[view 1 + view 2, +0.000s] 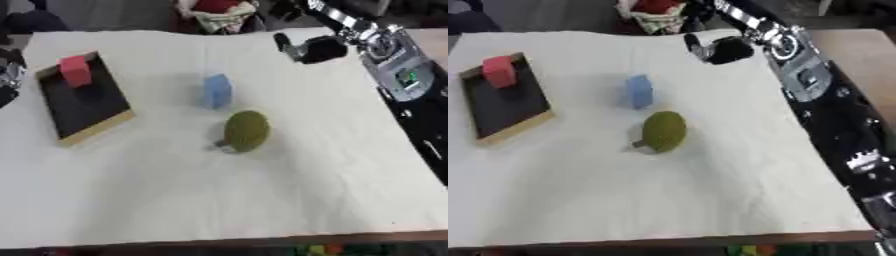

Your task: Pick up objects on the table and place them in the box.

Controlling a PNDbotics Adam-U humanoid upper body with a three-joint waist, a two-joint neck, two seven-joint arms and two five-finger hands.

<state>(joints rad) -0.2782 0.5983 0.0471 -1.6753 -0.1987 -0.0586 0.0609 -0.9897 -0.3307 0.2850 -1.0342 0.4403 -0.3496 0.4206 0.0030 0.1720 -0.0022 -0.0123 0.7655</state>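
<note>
— Table (262, 200), cloth-covered, pale. Status of loose items?

— Two out on the cloth. Blue block (217, 91) upright near centre; olive-green rounded object (246, 131) just beside it on the near side, with a small stub at its lower left edge. Close together; no contact between them.

— Box?

— Box (98, 126), shallow, dark inside with a pale wooden rim, at the left of the table, set askew. Red block (76, 71) already inside, at the far end, standing against the rim.

— Right hand?

— Right hand (721, 49) above the far part of the cloth, entering from the right on a black and silver arm. Fingers open, thumb-side part sticking out to the left. Nothing seen between the fingers. No contact with the cloth.

— Position relative to the items?

— Well apart from both. Blue block nearer the viewer and to the left of the hand; green object further still in the same direction. Box at the opposite side of the table.

— Left hand?

— Partly seen at the left edge of the left eye view.
</note>
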